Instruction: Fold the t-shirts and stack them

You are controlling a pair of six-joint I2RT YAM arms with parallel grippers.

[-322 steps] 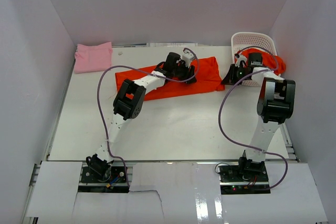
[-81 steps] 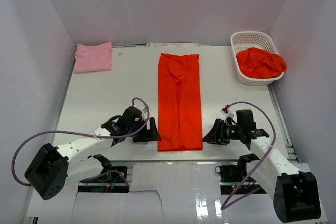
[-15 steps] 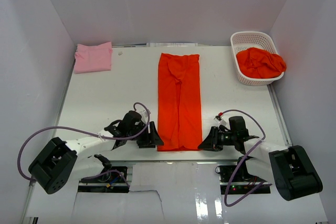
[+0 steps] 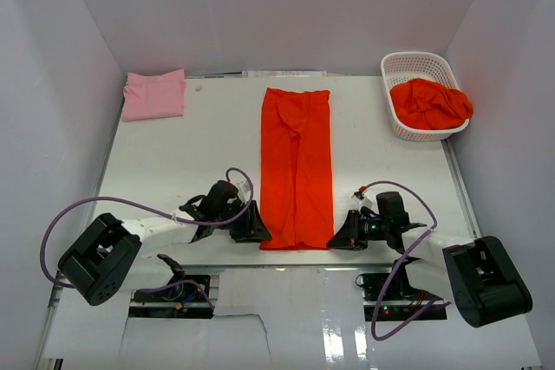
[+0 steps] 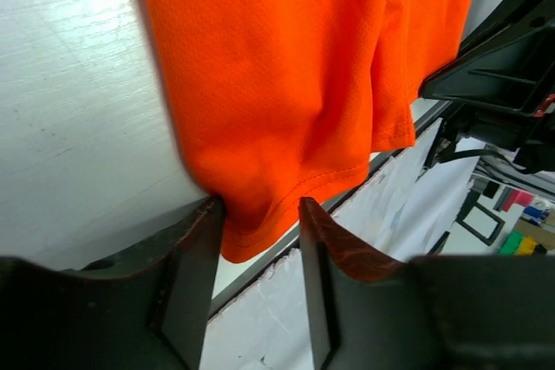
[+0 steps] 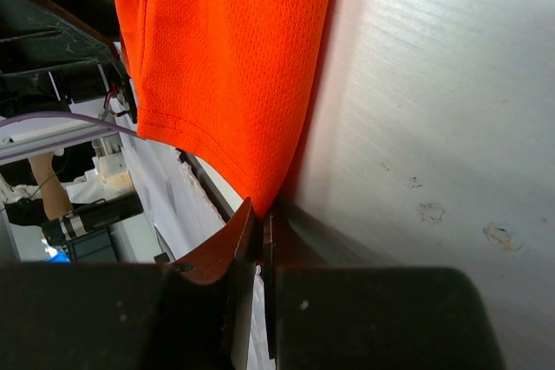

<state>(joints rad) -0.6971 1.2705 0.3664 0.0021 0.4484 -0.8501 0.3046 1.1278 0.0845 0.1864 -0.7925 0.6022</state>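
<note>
An orange-red t-shirt (image 4: 297,166), folded into a long narrow strip, lies lengthwise down the middle of the white table (image 4: 173,171). My left gripper (image 4: 258,230) sits at its near left corner. In the left wrist view the jaws (image 5: 260,231) stand apart, with the hem corner (image 5: 286,84) bulging between them and touching the left finger (image 5: 195,275). At the near right corner my right gripper (image 4: 336,238) is pinched flat on the tip of the cloth (image 6: 225,67); its jaws (image 6: 260,223) are closed on it. A folded pink t-shirt (image 4: 154,94) lies at the far left.
A white lattice basket (image 4: 419,65) at the far right holds crumpled orange-red shirts (image 4: 431,103). The shirt's near hem lies right at the table's front edge (image 4: 295,253), where both arm bases stand. White walls enclose the left, right and back.
My right jaws have closed on the shirt's near right corner. The left gripper has slid a little right onto the near left corner and narrowed. The shirt has not moved.
</note>
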